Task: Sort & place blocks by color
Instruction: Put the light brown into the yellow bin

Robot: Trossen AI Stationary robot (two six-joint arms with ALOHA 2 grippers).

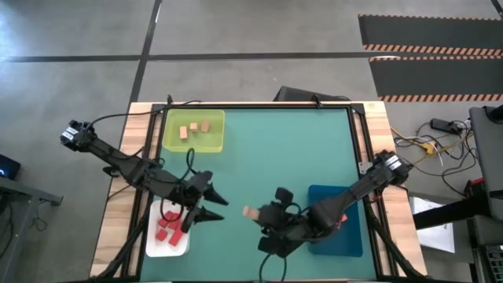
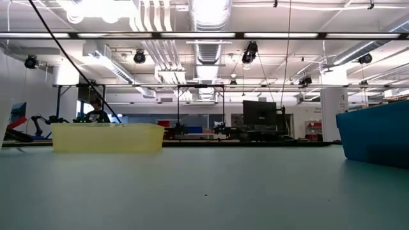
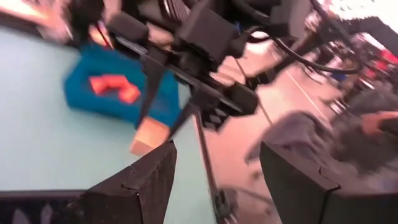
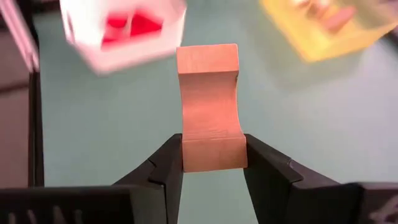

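My right gripper is shut on a tan wooden block with a curved notch in one side, above the green mat near the front middle. My left gripper hovers open and empty beside the white tray, which holds red blocks. In the left wrist view, its fingers frame the right gripper and the tan block. The yellow-green tray at the far left holds tan blocks. The blue tray at the right holds orange blocks. My right gripper pinches the tan block's near end between its two fingers, on two opposite side faces. The fingers slant down toward the table's left. The rest of the block juts out past the fingertips, and it is lifted clear of the mat.
The green mat lies bare between the three trays. In the low view the yellow-green tray stands at the left and the blue tray at the right. Cables run along the table's far edge and sides.
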